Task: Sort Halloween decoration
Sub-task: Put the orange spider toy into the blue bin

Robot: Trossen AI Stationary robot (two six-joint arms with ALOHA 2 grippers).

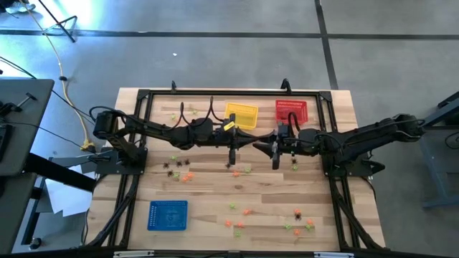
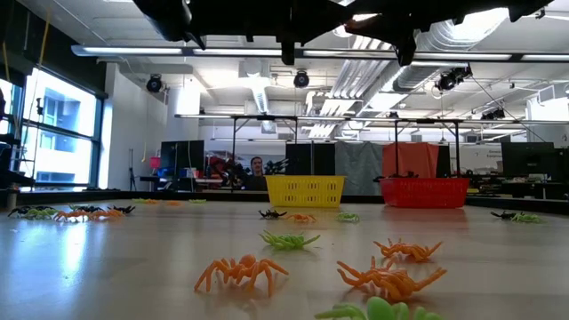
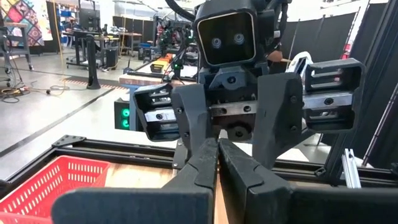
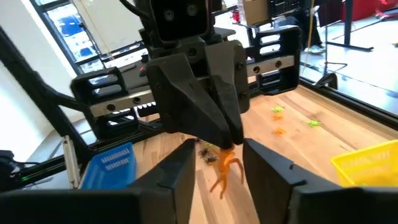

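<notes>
The two arms meet above the middle of the table. In the high view my left gripper (image 1: 252,143) faces my right gripper (image 1: 271,148). The right wrist view shows the left gripper (image 4: 231,144) shut on a small orange spider (image 4: 225,168). My right gripper (image 4: 219,144) is open, one finger on either side of the spider and apart from it. In the left wrist view the left fingers (image 3: 217,142) are closed together. More orange, green and black trinkets (image 1: 179,168) lie scattered on the wooden table (image 1: 215,190). My left gripper pinches the orange spider by its upper end (image 4: 227,152) between the free ends of its two fingers. The fingers reach level from the table's left side. The spider hangs below them with its legs dangling, lifted clear of the table.
A yellow basket (image 1: 242,115) and a red basket (image 1: 291,111) stand at the far edge, a blue basket (image 1: 168,215) at the near left. Trinket clusters lie at the near right (image 1: 297,218) and near middle (image 1: 237,215). A black frame (image 1: 143,97) borders the table.
</notes>
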